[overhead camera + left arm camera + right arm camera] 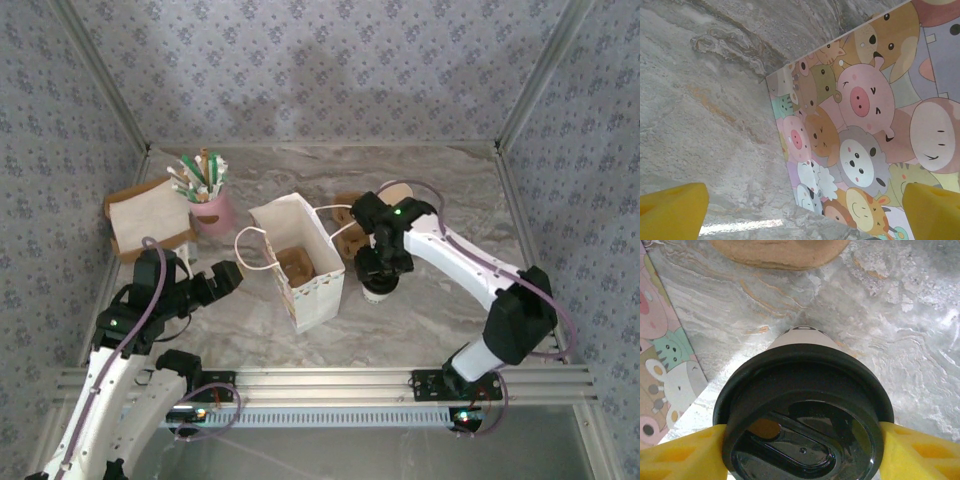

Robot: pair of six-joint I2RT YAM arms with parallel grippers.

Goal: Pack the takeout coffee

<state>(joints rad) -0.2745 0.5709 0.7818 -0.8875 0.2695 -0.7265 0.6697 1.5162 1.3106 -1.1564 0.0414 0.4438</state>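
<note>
Right wrist view, right gripper (802, 460) pinched black-lidded small white paper takeout coffee cup (802, 405), bare marble table (920, 315) beyond, top view set it just beside open white paper bag (315, 295), left gripper (225, 278) spread wide.

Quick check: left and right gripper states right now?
Left gripper: open, holding nothing.
Right gripper: pads flank the takeout coffee; whether they grip it cannot be told.

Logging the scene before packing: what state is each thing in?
Coffee, upright on table, lidded.
Bag, upright, mouth open.
Pink cup, upright, holding sticks.
Left hand, open, facing bag.
Right hand, pads flanking coffee, grip unclear.
</note>
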